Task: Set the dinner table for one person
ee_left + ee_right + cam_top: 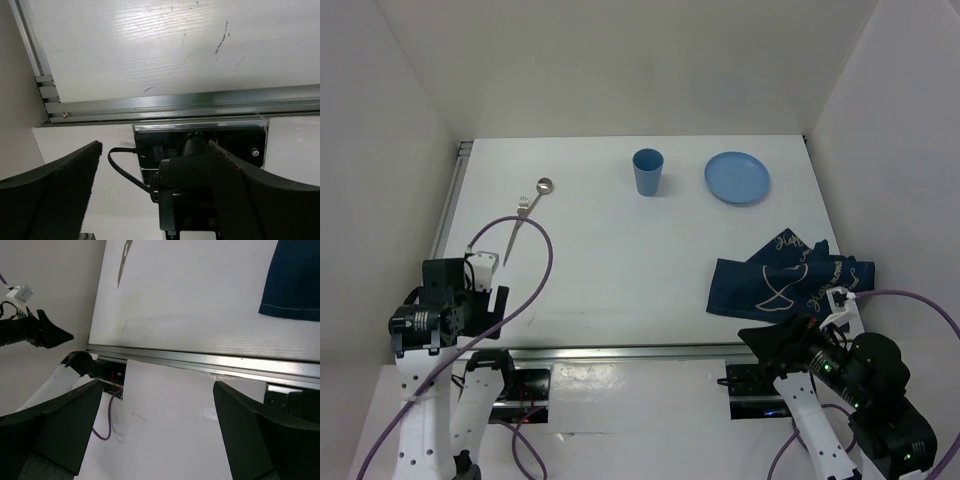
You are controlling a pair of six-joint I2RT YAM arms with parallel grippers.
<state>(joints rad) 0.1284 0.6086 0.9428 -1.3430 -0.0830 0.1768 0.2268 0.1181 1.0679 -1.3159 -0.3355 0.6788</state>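
Observation:
The dinner table point(620, 250) is a white top with a metal rail along its edges. A blue cup point(647, 172) stands upright at the back middle, and a blue plate point(737, 178) lies to its right. A spoon point(544, 186) and a fork point(516, 232) lie at the back left. A crumpled dark blue fish-print cloth point(785, 280) lies near the front right. My left gripper point(488, 300) point(155, 150) hangs open over the near left rail and holds nothing. My right gripper point(775, 345) point(159, 390) is open and empty, just in front of the cloth.
White walls close in the table on three sides. Purple cables point(535, 290) loop from the arm bases across the near left corner. The right wrist view shows the near rail point(210, 360), a corner of the cloth point(295, 285) and the left arm point(30, 330).

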